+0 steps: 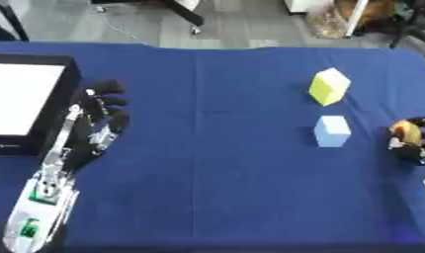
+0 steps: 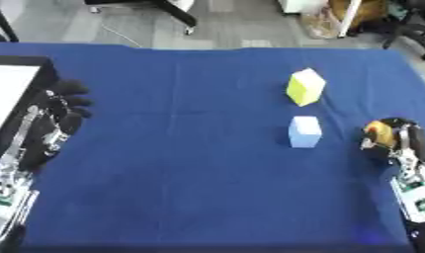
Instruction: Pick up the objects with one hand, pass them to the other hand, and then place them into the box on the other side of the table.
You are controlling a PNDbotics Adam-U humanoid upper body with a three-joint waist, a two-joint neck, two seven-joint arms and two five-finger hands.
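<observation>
So the right hand is sitting at the right edge of the blue table, fingers curled around something small and yellowish-orange. I can't tell what it is beyond the colour and a roundish shape, but it looks like the hand has it wrapped up. Just beside that, toward the middle, there's a light blue cube, and a bit further back a yellow block sitting tilted, apart from the cube. Both look like foam or light plastic blocks to me: probably light, stiff enough to keep shape, flat faces, not fragile. I'd grab them across two opposite flat faces, thumb on one side and fingers on the other. The yellow one is about the same size as the blue one, so take it around the middle so it doesn't tip. Way over on the other side, the left hand is resting with fingers relaxed, holding nothing, right next to the black box with the white inside. That's where everything ends up, and it's well apart from the blocks.
</observation>
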